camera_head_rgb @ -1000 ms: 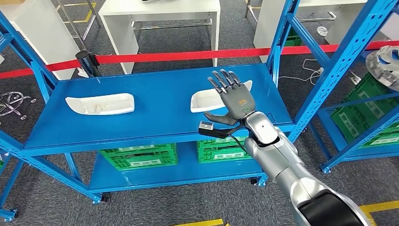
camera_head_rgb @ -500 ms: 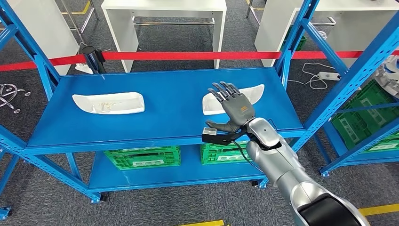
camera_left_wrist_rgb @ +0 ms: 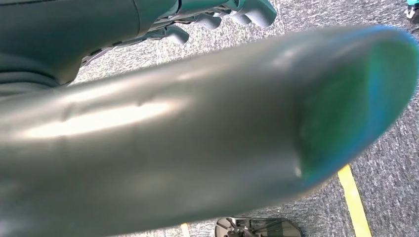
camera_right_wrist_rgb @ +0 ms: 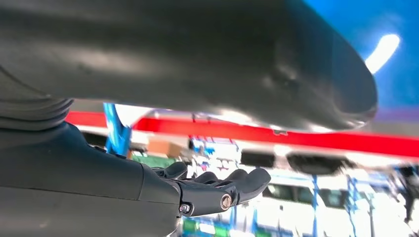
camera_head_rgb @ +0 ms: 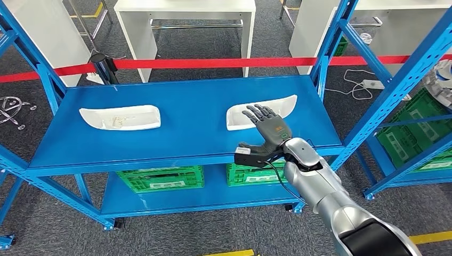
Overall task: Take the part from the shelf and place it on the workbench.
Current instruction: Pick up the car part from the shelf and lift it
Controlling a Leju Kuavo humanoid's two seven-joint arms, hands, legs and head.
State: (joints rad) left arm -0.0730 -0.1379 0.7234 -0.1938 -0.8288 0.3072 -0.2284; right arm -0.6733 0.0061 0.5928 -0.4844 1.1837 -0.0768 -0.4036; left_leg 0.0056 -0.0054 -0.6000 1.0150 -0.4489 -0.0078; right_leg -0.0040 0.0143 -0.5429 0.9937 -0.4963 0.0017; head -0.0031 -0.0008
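Two white curved parts lie on the blue shelf (camera_head_rgb: 192, 125): one at the left (camera_head_rgb: 120, 118), one at the right (camera_head_rgb: 285, 104). My right hand (camera_head_rgb: 266, 130) hovers palm-down over the near end of the right part, fingers spread and stretched forward, holding nothing. Whether the fingertips touch the part I cannot tell. In the right wrist view that hand (camera_right_wrist_rgb: 148, 187) shows its dark fingers (camera_right_wrist_rgb: 232, 185) extended under the thick thumb. In the left wrist view my left hand (camera_left_wrist_rgb: 197, 128) hangs above the grey floor, thumb apart from the fingers (camera_left_wrist_rgb: 222, 15), nothing in it.
Blue shelf uprights (camera_head_rgb: 394, 90) rise to the right of my arm. Green crates (camera_head_rgb: 160, 177) sit on the lower shelf. A red barrier tape (camera_head_rgb: 213, 63) and a black post (camera_head_rgb: 101, 66) run behind the shelf, with white tables (camera_head_rgb: 184, 8) beyond.
My right hand has drawn back a little toward the near end of the right white part. The camera has shifted slightly; the parts have not moved on the shelf.
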